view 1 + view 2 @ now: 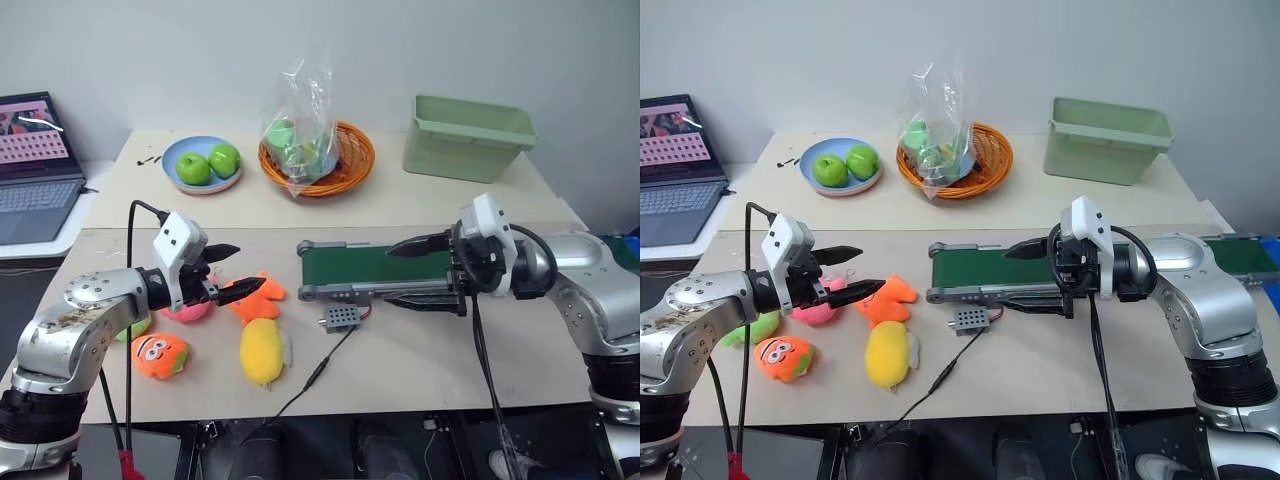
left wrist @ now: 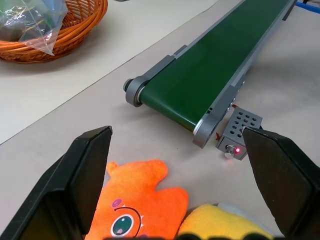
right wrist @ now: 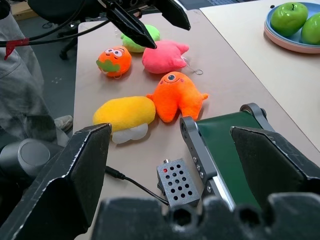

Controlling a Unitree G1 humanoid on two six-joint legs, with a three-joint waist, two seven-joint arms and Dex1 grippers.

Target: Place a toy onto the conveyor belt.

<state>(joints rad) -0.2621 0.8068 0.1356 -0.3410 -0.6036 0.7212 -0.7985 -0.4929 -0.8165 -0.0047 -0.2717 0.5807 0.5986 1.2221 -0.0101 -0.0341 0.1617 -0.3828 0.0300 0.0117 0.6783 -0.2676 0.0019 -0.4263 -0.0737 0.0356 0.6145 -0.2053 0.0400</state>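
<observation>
While both my jaws stand apart and empty, lime-green plush toy (image 3: 141, 39) lies on counter (image 1: 420, 350), beyond pink plush (image 3: 164, 56) from conveyor belt (image 1: 375, 266). Looks soft, light; pinch its rounded middle.

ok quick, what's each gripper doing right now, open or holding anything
Left gripper: open, empty, above the plush toys.
Right gripper: open, empty, at the conveyor belt.
</observation>
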